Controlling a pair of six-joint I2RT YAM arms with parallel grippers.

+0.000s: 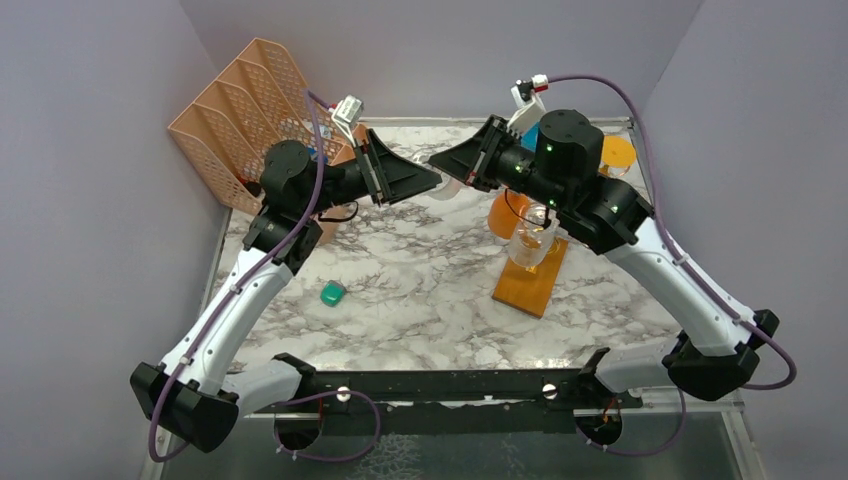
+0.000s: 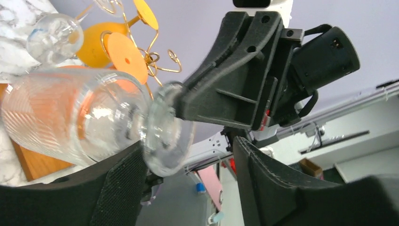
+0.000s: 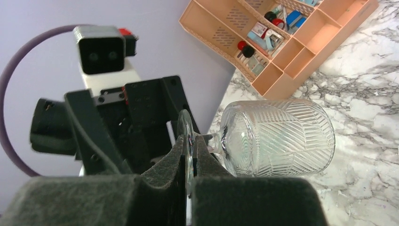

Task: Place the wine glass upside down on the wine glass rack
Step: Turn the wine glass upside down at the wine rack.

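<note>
Wine glass [image 3: 277, 136]: ribbed clear bowl, short stem, flat foot. Likely light, rigid, slick and breakable; best held by foot or stem. Location: mid-air upside down, upper centre of overhead view, up-left of wine glass rack [image 1: 529, 288]. Right claw [image 3: 190, 157]: pinching the foot's rim. Left claw [image 2: 188, 148]: spread wide around the foot, gripping nothing.
</note>
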